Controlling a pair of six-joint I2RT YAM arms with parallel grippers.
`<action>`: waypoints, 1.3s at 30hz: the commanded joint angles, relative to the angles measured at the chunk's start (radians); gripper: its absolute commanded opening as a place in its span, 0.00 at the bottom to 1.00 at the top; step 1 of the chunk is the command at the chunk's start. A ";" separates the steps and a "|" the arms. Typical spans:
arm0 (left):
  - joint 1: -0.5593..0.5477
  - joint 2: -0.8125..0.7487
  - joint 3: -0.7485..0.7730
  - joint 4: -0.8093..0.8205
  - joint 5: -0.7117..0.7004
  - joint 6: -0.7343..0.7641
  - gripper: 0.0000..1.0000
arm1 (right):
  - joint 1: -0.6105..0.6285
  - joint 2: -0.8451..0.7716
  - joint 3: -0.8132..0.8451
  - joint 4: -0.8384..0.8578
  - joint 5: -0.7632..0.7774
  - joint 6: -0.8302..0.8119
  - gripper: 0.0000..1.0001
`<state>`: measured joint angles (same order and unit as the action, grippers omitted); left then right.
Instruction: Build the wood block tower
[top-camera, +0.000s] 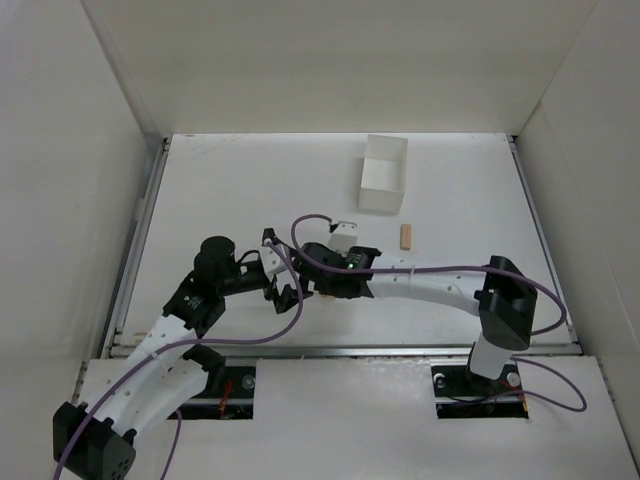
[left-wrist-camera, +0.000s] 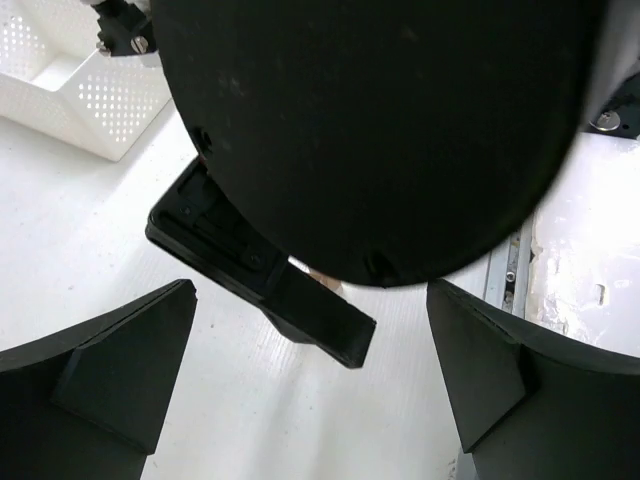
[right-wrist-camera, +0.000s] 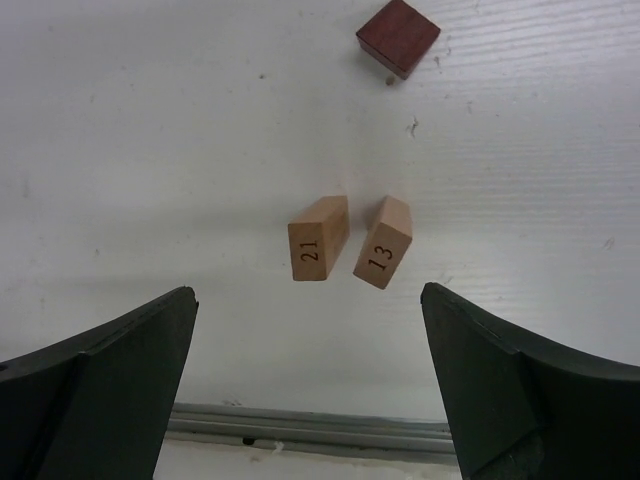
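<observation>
Right fingers (right-wrist-camera: 120, 370): spread wide and released; nothing is held.
Left fingers (left-wrist-camera: 110, 370): spread too; nothing seems to be held, though that view is largely blocked.
Blocks: block 21 (right-wrist-camera: 318, 240) and block 13 (right-wrist-camera: 383, 243) are seen side by side at frame centre on the tabletop (right-wrist-camera: 150, 150), with the dark block (right-wrist-camera: 398, 36) upper right.
Handling: judged light, stiff and smooth; best pinched singly across the flat long sides.

Plain white panel walls (top-camera: 340, 60) are enclosing the flat white bench (top-camera: 200, 190) on 3 sides: back, left and right. A grey metal rail (top-camera: 380, 351) is running along its near edge, and soft even light is falling across the surface.
</observation>
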<state>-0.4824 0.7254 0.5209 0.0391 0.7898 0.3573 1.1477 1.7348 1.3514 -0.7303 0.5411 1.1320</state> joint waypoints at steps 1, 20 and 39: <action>-0.002 -0.027 -0.007 0.022 0.025 0.008 1.00 | 0.003 -0.049 0.013 -0.058 0.031 0.067 1.00; -0.002 -0.046 -0.007 0.013 0.025 -0.001 1.00 | -0.028 0.045 0.045 -0.027 0.033 -0.008 0.96; -0.002 -0.046 0.002 0.004 0.006 0.008 1.00 | -0.046 0.089 0.080 -0.008 0.011 -0.069 0.77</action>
<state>-0.4824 0.6964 0.5179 0.0326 0.7910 0.3580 1.1065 1.8168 1.3911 -0.7719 0.5549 1.0790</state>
